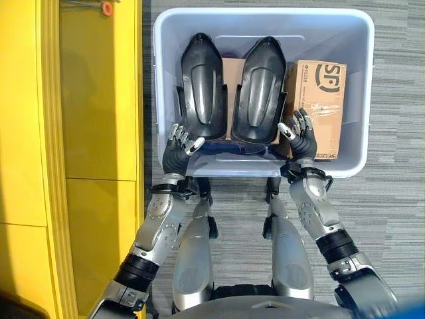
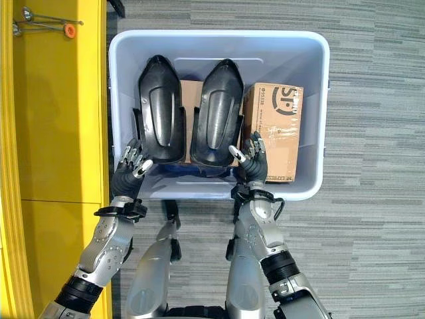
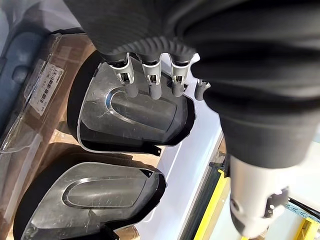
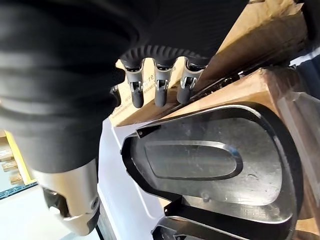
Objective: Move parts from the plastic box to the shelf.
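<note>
I am holding my left hand [image 1: 182, 141] and right hand [image 1: 300, 135], fingers relaxed apart and empty, at the near edge of the pale blue plastic box [image 1: 262, 20]. Two black moulded shell parts [image 1: 202, 86] are lying inside, long axes running away from me, the left one nearest my left fingers.

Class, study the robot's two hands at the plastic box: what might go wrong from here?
1. Both hands, left hand and right hand, are open and hold nothing: a loose grasp may drop a part.
2. The two black parts lean side by side; lifting one may tip the other.
3. The cardboard box crowds the right hand.
</note>
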Motion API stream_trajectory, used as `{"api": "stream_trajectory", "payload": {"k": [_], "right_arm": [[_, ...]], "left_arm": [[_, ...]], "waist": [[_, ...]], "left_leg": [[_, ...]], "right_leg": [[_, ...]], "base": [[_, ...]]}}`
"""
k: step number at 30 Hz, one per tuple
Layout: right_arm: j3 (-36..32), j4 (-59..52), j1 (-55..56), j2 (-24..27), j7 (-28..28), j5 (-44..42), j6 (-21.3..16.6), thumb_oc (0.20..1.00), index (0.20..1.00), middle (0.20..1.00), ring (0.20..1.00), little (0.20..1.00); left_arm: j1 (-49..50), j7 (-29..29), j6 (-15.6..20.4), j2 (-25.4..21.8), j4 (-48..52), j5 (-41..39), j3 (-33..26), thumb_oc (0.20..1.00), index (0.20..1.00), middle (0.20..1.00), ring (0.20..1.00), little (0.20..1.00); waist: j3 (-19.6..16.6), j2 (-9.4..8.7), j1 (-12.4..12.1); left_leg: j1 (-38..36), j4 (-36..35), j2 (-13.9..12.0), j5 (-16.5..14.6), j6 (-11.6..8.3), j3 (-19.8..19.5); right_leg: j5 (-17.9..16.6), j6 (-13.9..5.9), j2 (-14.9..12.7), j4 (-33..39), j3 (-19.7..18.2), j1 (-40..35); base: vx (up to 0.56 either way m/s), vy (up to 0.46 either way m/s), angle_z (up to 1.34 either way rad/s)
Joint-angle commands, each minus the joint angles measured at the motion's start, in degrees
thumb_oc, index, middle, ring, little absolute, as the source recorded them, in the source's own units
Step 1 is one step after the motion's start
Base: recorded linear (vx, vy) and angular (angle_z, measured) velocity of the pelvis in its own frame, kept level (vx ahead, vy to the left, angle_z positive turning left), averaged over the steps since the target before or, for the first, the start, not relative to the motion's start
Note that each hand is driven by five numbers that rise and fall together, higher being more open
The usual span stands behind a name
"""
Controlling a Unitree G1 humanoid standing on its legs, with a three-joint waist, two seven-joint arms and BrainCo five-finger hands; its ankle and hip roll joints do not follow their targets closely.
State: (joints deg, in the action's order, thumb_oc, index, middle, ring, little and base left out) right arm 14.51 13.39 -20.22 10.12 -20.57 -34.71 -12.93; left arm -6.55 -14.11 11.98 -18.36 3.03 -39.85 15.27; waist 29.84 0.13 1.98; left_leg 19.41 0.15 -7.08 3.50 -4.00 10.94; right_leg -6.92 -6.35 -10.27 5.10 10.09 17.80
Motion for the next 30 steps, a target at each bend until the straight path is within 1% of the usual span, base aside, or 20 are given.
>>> {"api": "stream_trajectory", "payload": {"k": [1, 9, 20, 26, 30], "right_arm": [[-0.8, -1.2, -1.3, -0.8, -0.6, 1.5, -2.5, 1.000, 1.000, 1.000, 1.000, 1.000], [-0.1, 4.3, -4.8, -1.2, -2.1, 2.1, -1.7, 1.000, 1.000, 1.000, 1.000, 1.000], [-1.5, 11.6, -9.5, 0.2, -4.7, 3.8, -0.6, 1.000, 1.000, 1.000, 1.000, 1.000], [-3.4, 18.1, -12.1, -0.3, -5.8, 0.5, -1.0, 1.000, 1.000, 1.000, 1.000, 1.000], [-3.6, 20.9, -13.6, 0.2, -6.1, 0.3, -0.9, 1.000, 1.000, 1.000, 1.000, 1.000]], "left_arm": [[0.6, 0.2, 3.3, -1.2, 4.1, 1.1, -0.3, 1.000, 1.000, 1.000, 1.000, 1.000], [0.1, -0.1, 3.7, -1.5, 4.8, 0.8, 0.3, 1.000, 1.000, 1.000, 1.000, 1.000], [0.1, 0.2, 3.9, -1.8, 5.1, 0.2, 1.4, 1.000, 1.000, 1.000, 1.000, 1.000], [-0.3, 0.3, 3.9, -1.6, 5.0, -0.6, 2.3, 1.000, 1.000, 1.000, 1.000, 1.000], [-0.4, 0.7, 3.9, -1.6, 5.1, -0.7, 3.1, 1.000, 1.000, 1.000, 1.000, 1.000]], "waist": [[-0.3, -0.44, -0.9], [-0.1, -0.22, -1.3], [0.0, 0.31, -2.0], [0.0, 0.77, -2.3], [0.0, 1.21, -2.5]], "left_leg": [[1.6, 3.7, -2.4, -1.0, -1.75, -1.0], [3.2, 3.8, -2.6, -0.7, -1.78, -1.1], [4.3, 3.0, -2.8, -0.4, -1.91, -1.1], [4.4, 2.6, -2.7, -0.4, -1.96, -1.2], [4.5, 2.2, -2.6, -0.2, -1.96, -1.3]], "right_leg": [[1.9, -2.98, -3.4, -5.0, 1.8, 1.5], [2.2, -2.87, -3.2, -6.1, 1.8, 3.8], [2.6, -2.79, -3.0, -7.1, 1.6, 5.9], [2.8, -2.74, -2.9, -7.3, 1.4, 6.7], [3.0, -2.58, -2.8, -7.5, 1.3, 7.1]], "base": [[0.00, 0.000, 0.00], [0.00, 0.000, 0.00], [0.00, -0.001, 0.00], [0.00, 0.000, 0.00], [0.01, -0.001, -0.03]]}}
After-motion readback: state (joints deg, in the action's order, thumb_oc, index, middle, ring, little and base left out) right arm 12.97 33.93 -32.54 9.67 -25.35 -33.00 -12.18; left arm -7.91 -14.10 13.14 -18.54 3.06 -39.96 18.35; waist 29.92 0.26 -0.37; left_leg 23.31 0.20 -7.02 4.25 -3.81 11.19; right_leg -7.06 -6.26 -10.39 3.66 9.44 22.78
